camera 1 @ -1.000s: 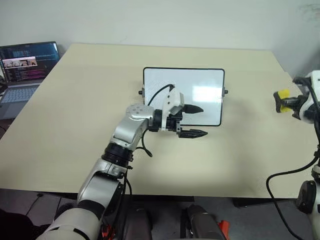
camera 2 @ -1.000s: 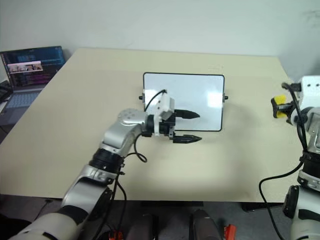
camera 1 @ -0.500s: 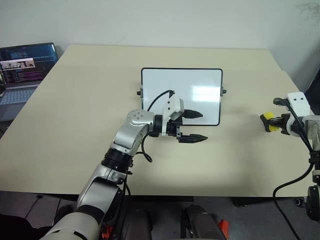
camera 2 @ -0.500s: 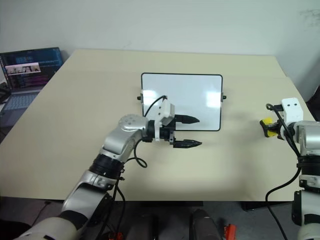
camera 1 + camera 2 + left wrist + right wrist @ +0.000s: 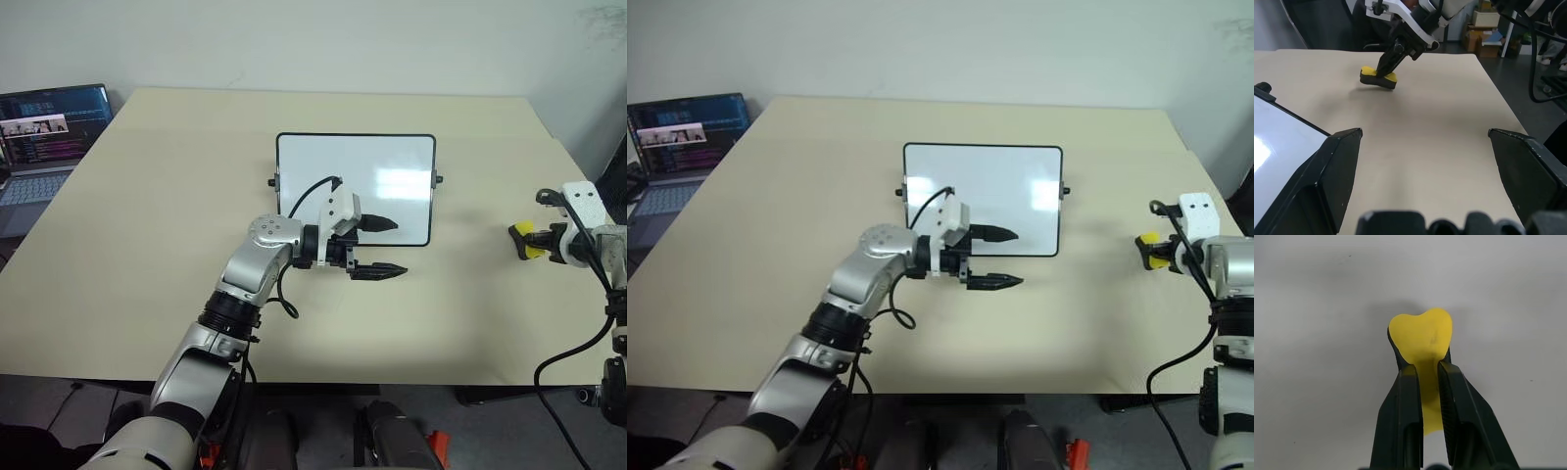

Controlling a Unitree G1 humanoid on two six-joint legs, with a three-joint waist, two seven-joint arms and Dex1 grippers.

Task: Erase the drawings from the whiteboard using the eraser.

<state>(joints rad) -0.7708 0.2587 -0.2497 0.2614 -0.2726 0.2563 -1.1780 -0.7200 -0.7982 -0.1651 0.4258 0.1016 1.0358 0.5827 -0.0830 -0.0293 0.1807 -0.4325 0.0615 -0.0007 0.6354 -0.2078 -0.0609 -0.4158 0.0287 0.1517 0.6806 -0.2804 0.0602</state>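
Right wrist view has my right pincer (image 5: 1430, 382) clamped on the eraser (image 5: 1422, 335), its yellow block squeezed between both fingers, being lowered to the table to be put down, I judge; my left pincer (image 5: 377, 247) hangs wide and empty, one finger over the whiteboard (image 5: 392, 157) edge; the board, with no drawings I can make out, lies well to the left of the eraser-holding pincer on the tabletop (image 5: 147, 196).
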